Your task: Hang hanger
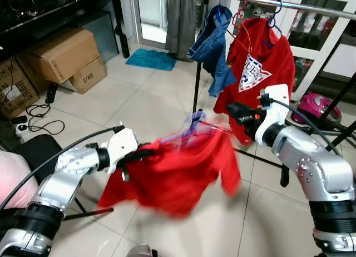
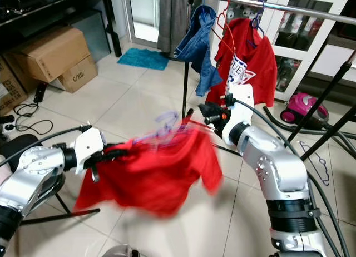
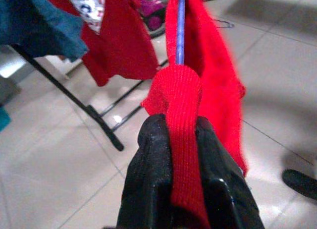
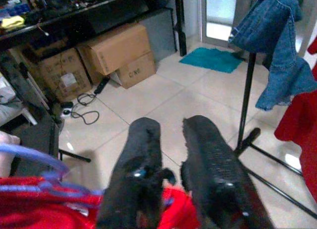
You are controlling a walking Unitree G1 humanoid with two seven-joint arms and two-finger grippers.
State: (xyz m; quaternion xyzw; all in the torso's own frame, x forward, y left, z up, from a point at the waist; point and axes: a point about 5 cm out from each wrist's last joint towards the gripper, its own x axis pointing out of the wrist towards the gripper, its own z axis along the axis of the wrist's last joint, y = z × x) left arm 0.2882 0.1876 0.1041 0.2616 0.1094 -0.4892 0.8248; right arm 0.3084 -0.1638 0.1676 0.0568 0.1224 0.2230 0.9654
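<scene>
A red shirt [image 1: 178, 176] hangs on a purple hanger [image 1: 189, 129] in mid-air between my two arms, blurred by motion. My left gripper [image 1: 136, 156] is shut on a fold of the shirt's edge [image 3: 183, 90], and the hanger's purple bar [image 3: 181, 26] runs on beyond it. My right gripper [image 1: 233, 109] is at the hanger's other end, below the clothes rail [image 1: 311, 8]. Its fingers [image 4: 143, 140] stand slightly apart with nothing between them. The hanger [image 4: 34, 157] and shirt lie below and beside them.
A denim garment [image 1: 214, 40] and a red printed shirt [image 1: 261, 62] hang on the rail. The rack's black post [image 1: 196, 84] and floor bars stand just behind. Cardboard boxes [image 1: 61, 54] sit at the left, a teal mat [image 1: 150, 59] by the door, and a pink vacuum [image 1: 317, 109] at the right.
</scene>
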